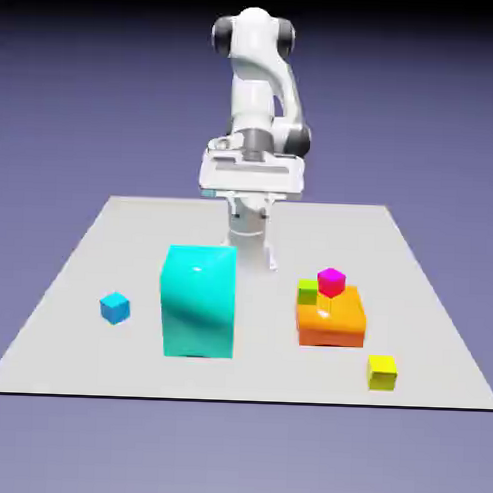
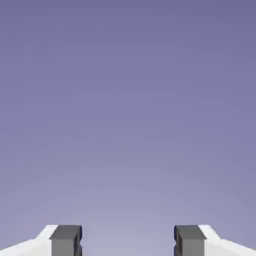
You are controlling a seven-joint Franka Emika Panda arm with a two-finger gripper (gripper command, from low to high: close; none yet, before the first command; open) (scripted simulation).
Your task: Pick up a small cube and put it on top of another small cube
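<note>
Gripper (image 1: 250, 213) is held in front of the arm (image 1: 267, 66), above the table's far part in the exterior view. Jaws are parted wide, nothing gripped: in the hand view both fingertips (image 2: 66, 241) are seen well apart, with only blue-violet backdrop (image 2: 128, 110) framed between them.

Blue cube (image 1: 115, 308) is seated on the table (image 1: 77, 355), toward the exterior view's left, well apart from the gripper. Large cyan block (image 1: 200, 301) is stood upright between blue cube and orange block (image 1: 333, 324); its top is rounded.

Magenta cube (image 1: 331, 282) is seen at the orange block's far edge, over on the exterior view's right. Whether it is carried by the block or set behind it can't be told. Lime-green cube (image 1: 308, 292) is placed just beside it, toward the exterior view's left, at the block's far corner; its support can't be told either.

Yellow cube (image 1: 382, 373) is set on the table nearer the camera, near the orange block but not touched by it. Blue and magenta cubes are separated, not stacked.
</note>
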